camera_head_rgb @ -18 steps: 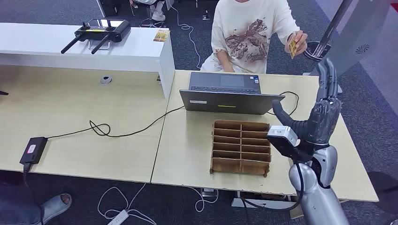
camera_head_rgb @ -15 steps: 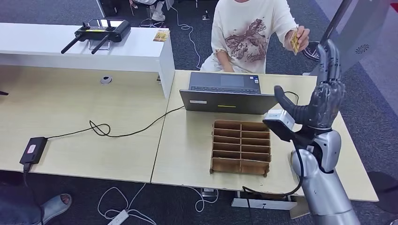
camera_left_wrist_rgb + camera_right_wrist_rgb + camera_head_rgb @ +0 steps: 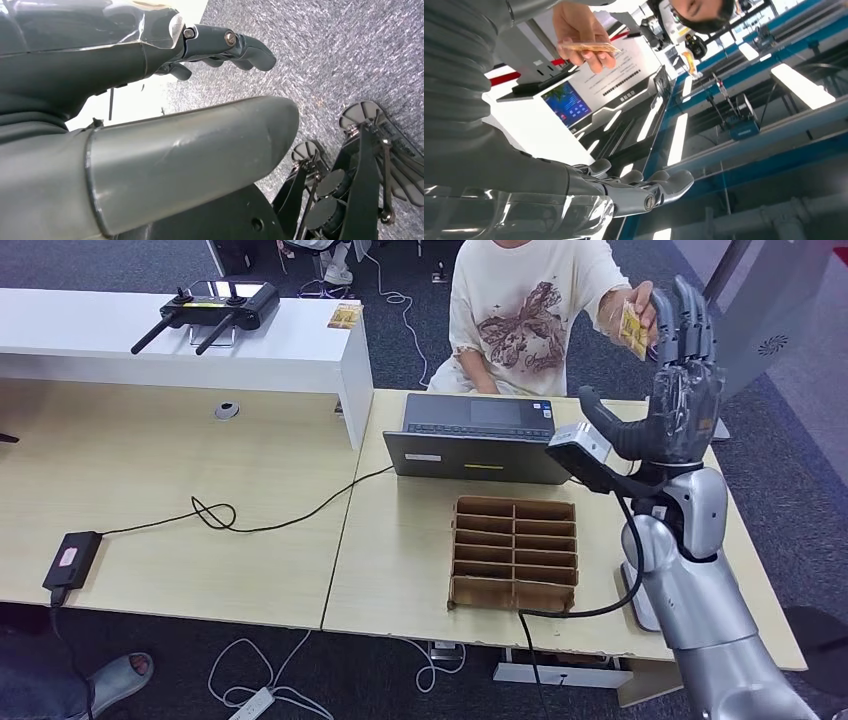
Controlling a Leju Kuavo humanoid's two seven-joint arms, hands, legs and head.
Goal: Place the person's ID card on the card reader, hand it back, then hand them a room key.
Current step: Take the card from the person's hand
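A person in a cream printed T-shirt [image 3: 530,310] sits behind the desk and holds up a yellowish ID card [image 3: 632,325] in one hand. My right hand [image 3: 680,390] is raised beside that card, fingers stretched upward and thumb spread, with nothing in it. In the right wrist view the card [image 3: 589,47] is pinched in the person's fingers, apart from my extended fingers [image 3: 644,192]. My left hand [image 3: 150,100] hangs beside a table edge over grey carpet, empty, its fingers [image 3: 235,47] only slightly curled.
A brown compartmented organizer [image 3: 514,552] stands on the right desk, in front of an open laptop [image 3: 480,440]. A small black box [image 3: 70,560] on a cable lies at the left desk's front edge. A white shelf [image 3: 180,340] carries a black controller [image 3: 210,305].
My right hand has moved a little closer to the person's card. The person has moved the card slightly toward it.
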